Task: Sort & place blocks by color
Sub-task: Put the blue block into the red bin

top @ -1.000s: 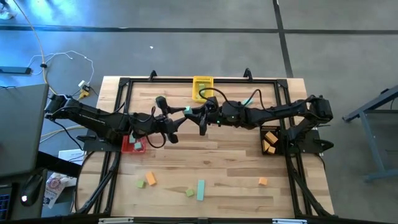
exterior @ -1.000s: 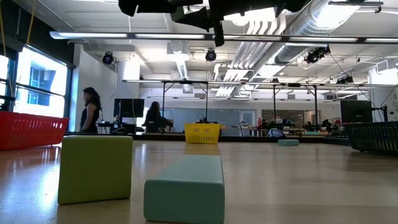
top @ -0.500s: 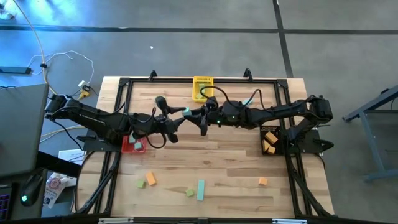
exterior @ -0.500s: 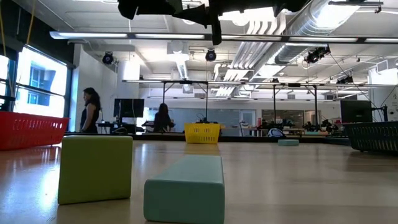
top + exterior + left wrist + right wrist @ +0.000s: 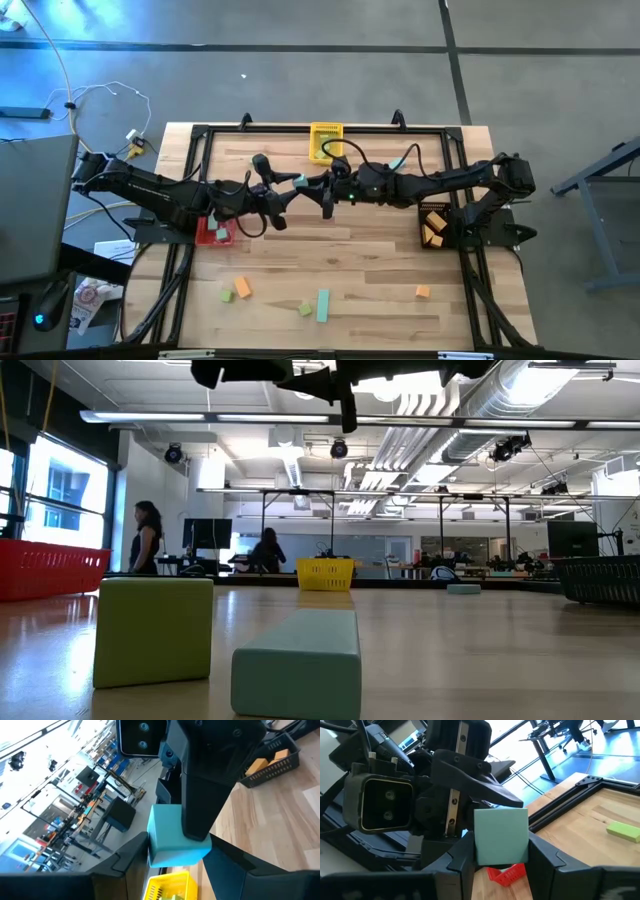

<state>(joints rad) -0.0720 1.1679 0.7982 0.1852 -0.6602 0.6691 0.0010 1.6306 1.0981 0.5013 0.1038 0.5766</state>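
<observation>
Handover: I have both claws meeting in mid-air above the middle of the tabletop [image 5: 360, 250], with one teal block [image 5: 301, 178] between them.
Left claw [image 5: 290, 188]: in its wrist view its two fingers are pinching the teal block [image 5: 175, 840] from the sides.
Right claw [image 5: 322, 188]: its own wrist view shows its fingers pressed on the same block [image 5: 501, 836]; so both seem to hold it at once.
Risk one: if both let go together, or neither has a firm hold, I expect the block to drop and bounce away.
Risk two: if both stay clamped while one arm pulls off, the block could twist out or the fingers could clash.
Bins: yellow bin [image 5: 326, 141] at the far edge, red bin [image 5: 214, 233] under the left arm, black bin [image 5: 433, 226] with orange blocks by the right arm; a wrong choice spoils the sort.
Still loose: light green cube [image 5: 153, 630] and teal bar [image 5: 297, 661] near the front edge.
</observation>
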